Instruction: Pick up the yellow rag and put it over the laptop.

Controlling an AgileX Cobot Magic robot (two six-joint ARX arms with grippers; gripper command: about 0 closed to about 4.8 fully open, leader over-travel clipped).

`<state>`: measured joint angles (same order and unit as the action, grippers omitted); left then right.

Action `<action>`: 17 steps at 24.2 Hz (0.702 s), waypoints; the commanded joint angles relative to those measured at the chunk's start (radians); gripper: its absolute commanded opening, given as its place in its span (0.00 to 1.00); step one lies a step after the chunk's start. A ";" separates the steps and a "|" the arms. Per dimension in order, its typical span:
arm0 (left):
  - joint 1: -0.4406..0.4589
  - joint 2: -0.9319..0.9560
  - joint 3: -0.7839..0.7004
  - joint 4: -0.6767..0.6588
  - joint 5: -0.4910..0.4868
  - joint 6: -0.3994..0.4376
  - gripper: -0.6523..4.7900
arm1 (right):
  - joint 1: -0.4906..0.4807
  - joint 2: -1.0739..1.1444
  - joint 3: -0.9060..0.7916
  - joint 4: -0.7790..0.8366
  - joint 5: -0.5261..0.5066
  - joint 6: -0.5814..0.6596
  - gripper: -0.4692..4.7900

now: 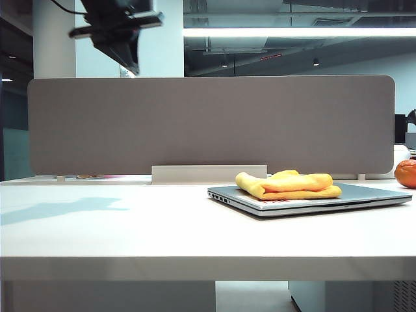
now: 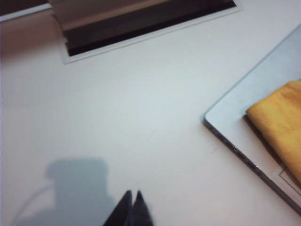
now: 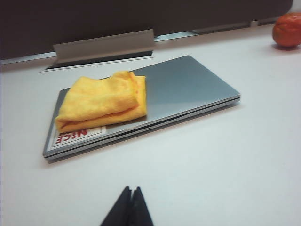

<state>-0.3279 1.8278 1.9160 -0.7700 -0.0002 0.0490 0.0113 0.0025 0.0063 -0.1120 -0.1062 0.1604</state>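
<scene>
Up at the top left of the exterior view, the dark left arm (image 1: 117, 29) hangs high above the white table (image 1: 130, 227), well away from everything on it, throwing a soft shadow (image 1: 65, 209) on the tabletop below. Its wrist camera looks down on bare table, and the left gripper (image 2: 131, 209) shows two black fingertips pressed together with nothing between them. The right gripper (image 3: 129, 207) shows in its own wrist view only, its two dark fingertips likewise closed tip to tip and empty, low over the table in front of the laptop.

The thin silver-grey laptop (image 1: 364, 195) lies shut and flat on the right half of the table. The soft bright yellow-orange microfibre rag (image 1: 289, 184) rests on its lid, loosely folded into a thick bundle over the left part, partly covering a white sticker with red print (image 3: 75, 136); the rest of the lid is bare. A round orange fruit (image 1: 406, 173) sits on the table beyond the laptop's right end, near the grey partition panel (image 1: 208, 123) along the back.
</scene>
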 commanded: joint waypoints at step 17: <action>0.013 -0.467 -0.612 0.258 -0.003 0.044 0.11 | 0.000 -0.001 -0.006 0.004 0.078 -0.011 0.09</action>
<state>-0.3145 1.4078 1.3605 -0.5705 -0.0036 0.0898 0.0105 0.0021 0.0063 -0.1123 -0.0303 0.1516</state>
